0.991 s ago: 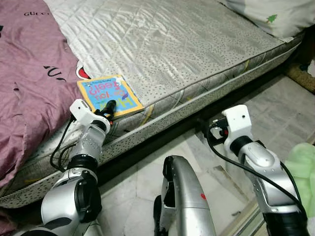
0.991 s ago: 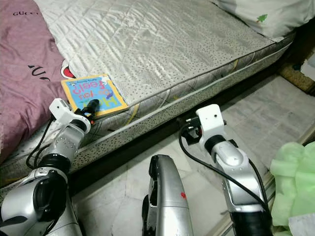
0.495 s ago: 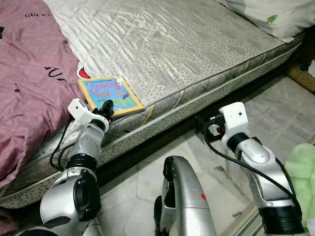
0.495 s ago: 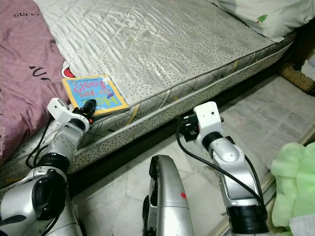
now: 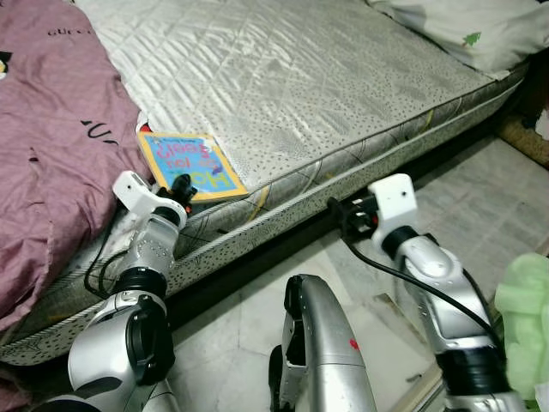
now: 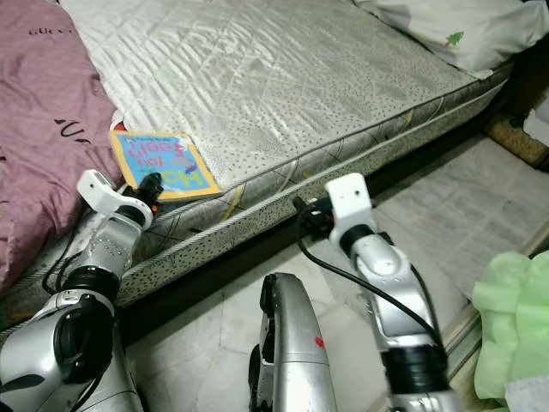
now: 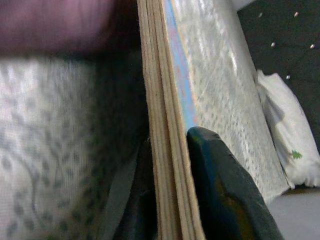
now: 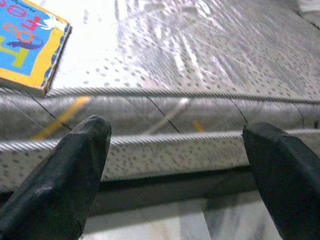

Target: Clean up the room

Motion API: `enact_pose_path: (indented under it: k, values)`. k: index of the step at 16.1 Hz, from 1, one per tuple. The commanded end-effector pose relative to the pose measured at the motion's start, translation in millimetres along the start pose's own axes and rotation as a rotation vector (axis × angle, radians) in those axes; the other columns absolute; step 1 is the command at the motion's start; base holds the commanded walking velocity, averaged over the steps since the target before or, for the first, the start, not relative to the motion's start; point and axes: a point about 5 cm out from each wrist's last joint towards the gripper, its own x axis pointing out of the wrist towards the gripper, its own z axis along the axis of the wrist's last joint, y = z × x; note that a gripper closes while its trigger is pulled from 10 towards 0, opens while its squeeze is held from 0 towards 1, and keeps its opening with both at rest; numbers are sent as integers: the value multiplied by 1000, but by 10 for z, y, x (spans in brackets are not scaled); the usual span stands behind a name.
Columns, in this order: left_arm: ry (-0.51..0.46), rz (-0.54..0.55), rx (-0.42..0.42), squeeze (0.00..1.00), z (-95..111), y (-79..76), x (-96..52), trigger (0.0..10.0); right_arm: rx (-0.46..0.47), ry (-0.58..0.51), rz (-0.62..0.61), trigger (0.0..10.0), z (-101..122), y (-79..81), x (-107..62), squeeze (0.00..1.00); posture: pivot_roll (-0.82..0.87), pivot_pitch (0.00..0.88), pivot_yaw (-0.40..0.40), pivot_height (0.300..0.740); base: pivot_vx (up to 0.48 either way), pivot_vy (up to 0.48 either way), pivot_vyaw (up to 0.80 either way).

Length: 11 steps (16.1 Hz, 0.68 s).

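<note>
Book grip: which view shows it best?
Left wrist view: the book's stacked page edges sit between the left gripper's two fingers, one each side. Both eye views show its cover on the mattress edge. Right wrist view shows one corner, far from the open right gripper.

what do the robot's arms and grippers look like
Both arms are jointed silver metal with black bands at the joints. Each wrist carries a white boxy block, and black cables loop along the forearms. The left gripper and right gripper each have two long black fingers, rounded at the tips. A small red mark shows on the silver part between the arms.
</note>
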Motion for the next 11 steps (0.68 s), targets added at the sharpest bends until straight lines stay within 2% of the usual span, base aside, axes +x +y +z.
enact_pose_path:
  k: [1, 2, 4, 6, 8, 10, 11]
  values:
    - [-35, 16, 56, 0, 70, 33, -19, 0, 0, 0, -6, 10000, -5, 5, 35, 0, -187, 0, -106, 480, 0, 0, 0]
    - [-52, 16, 81, 0, 92, 23, -25, 0, 8, -5, -3, 10000, -2, 33, 70, 0, -175, 0, -101, 480, 0, 0, 0]
    - [-134, -16, 257, 0, 152, -100, -79, 0, 47, -21, 17, 10000, 4, 117, 178, 0, -118, 0, -94, 480, 0, 0, 0]
    - [-205, -39, 370, 0, 221, -217, -158, 0, 83, -36, 51, 10000, 24, 217, 292, 0, -57, 0, -84, 480, 0, 0, 0]
    - [-275, -70, 526, 0, 270, -326, -339, 0, 143, -74, 75, 10000, 99, 346, 443, 0, -28, 0, -73, 480, 0, 0, 0]
    - [-303, -71, 619, 0, 248, -313, -567, 0, 198, -98, 97, 10000, 154, 482, 555, 0, 15, 0, -48, 480, 0, 0, 0]
    - [-309, -58, 656, 0, 228, -276, -694, 0, 184, -108, 72, 10000, 167, 507, 585, 0, 23, 0, -37, 480, 0, 0, 0]
